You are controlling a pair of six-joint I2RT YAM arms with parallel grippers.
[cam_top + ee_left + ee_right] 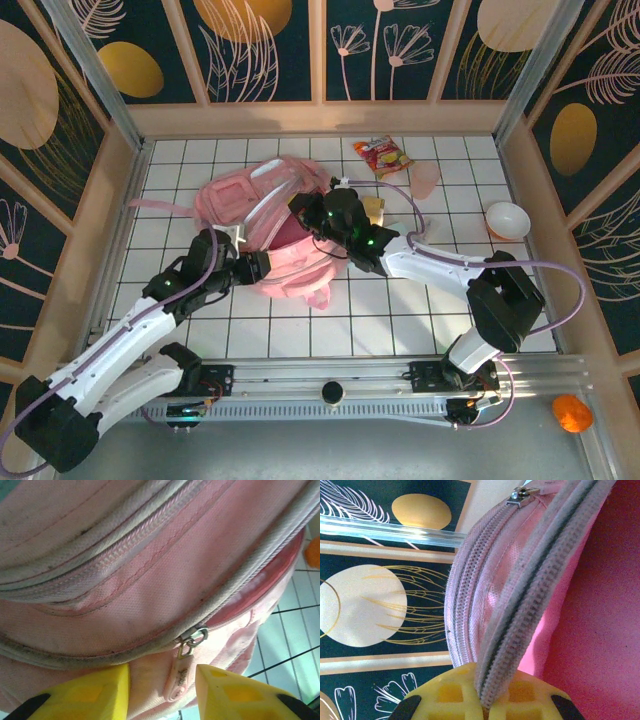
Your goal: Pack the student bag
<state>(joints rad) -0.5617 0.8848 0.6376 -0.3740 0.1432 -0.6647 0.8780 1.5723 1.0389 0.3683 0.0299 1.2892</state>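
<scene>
The left gripper (161, 676) stands released at the bottom of the left wrist view: its two yellow fingers (95, 692) are apart, and the zipper pull (181, 672) hangs in the gap between them without touching either side. The right gripper (482, 696), at the bottom of the right wrist view, is clenched on the zipped edge of the student bag (520, 605) and pinches that rim between its pads. Beside this edge, on the right of the same view, the dark red lining (600, 605) shows, so the main mouth seems to be held open. In the top view the bag lies in the middle of the table (400, 310), a little toward the upper left, with both grippers at it. Around it, apart from the bag, are a snack packet (382, 156) at the upper centre, a white bowl (507, 220) at the right, and an orange thing (571, 412) at the lower right beyond the rail. I judge the packing to be at an early stage: the bag is opened, these loose things lie outside it, and whether anything is inside I cannot tell. Loading and closing the zipper remain.
</scene>
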